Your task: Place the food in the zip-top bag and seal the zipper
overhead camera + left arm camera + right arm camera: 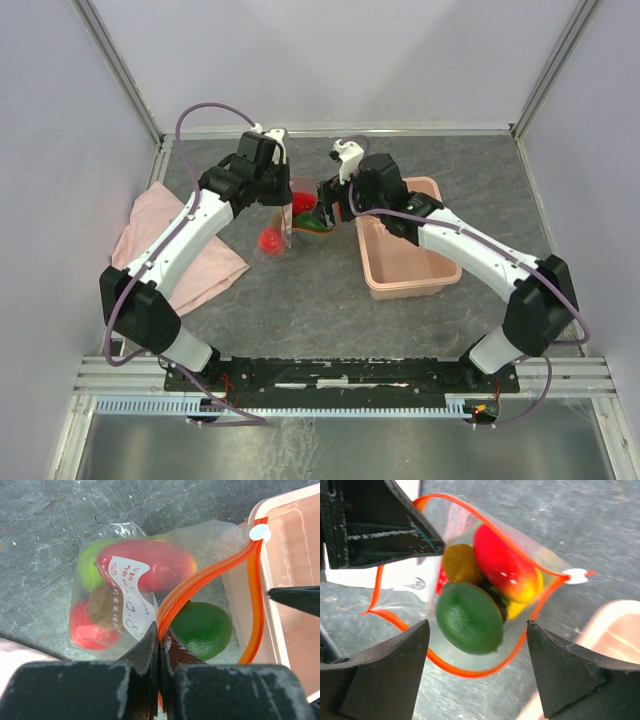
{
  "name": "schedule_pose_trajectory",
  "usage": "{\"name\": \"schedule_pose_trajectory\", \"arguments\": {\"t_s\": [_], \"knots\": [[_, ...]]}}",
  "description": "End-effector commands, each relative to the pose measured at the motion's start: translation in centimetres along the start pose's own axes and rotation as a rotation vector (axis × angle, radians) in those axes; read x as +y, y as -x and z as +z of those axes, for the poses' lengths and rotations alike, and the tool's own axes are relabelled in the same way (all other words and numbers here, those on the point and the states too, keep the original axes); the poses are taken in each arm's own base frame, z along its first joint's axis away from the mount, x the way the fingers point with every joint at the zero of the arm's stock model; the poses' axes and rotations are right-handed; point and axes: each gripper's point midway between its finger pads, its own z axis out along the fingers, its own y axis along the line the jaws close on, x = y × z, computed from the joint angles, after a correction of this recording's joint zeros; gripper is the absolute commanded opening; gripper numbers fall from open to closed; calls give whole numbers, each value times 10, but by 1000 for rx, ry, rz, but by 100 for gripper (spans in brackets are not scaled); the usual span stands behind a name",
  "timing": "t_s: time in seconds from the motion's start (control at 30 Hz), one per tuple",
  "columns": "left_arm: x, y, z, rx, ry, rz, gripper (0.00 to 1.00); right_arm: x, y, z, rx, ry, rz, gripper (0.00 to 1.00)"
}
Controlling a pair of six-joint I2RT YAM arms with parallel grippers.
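Gaping upward, zip-top bag (115, 540) of toy fruit (202, 627), left tool (160, 640) pinched on its zipper (200, 580), right tool (477, 630) spread wide, empty.

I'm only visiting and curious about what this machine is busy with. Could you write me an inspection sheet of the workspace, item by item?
Surface: grey stone-patterned table.
Job's things: clear zip-top bag, mouth open; orange zipper not sealed; a red-yellow fruit, a dark green fruit and other toy food inside.
Clutter: pink cloth on the left; pink bin on the right, beside the bag.
Grippers: left gripper shut on the zipper; right gripper open above the bag's mouth, holding nothing.
Cables: purple cables loop along both arms.
Surroundings: pale walls with a metal frame; nothing else seen.
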Motion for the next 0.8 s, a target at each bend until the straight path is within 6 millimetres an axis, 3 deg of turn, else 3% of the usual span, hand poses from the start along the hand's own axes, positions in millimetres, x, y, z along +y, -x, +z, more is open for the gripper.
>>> {"name": "schedule_pose_trajectory", "arguments": {"t_s": [0.0,0.2,0.4,0.53,0.63,0.77], "knots": [[-4,18,-15,-88,-11,-6,3,-20,38,-38,-75,-171,-92,83],[-4,19,-17,-92,-14,-5,3,-41,21,-32,-22,-274,-60,67],[-7,18,-17,-89,-30,-7,3,-39,7,-2,18,-244,14,59],[-6,16,-18,-88,-29,-7,3,-42,1,9,26,-246,31,46],[-7,14,-19,-81,-34,-2,3,-40,9,9,18,-241,18,31],[-8,12,-20,-74,-42,2,3,-37,37,-1,-13,-243,-50,8]]}}
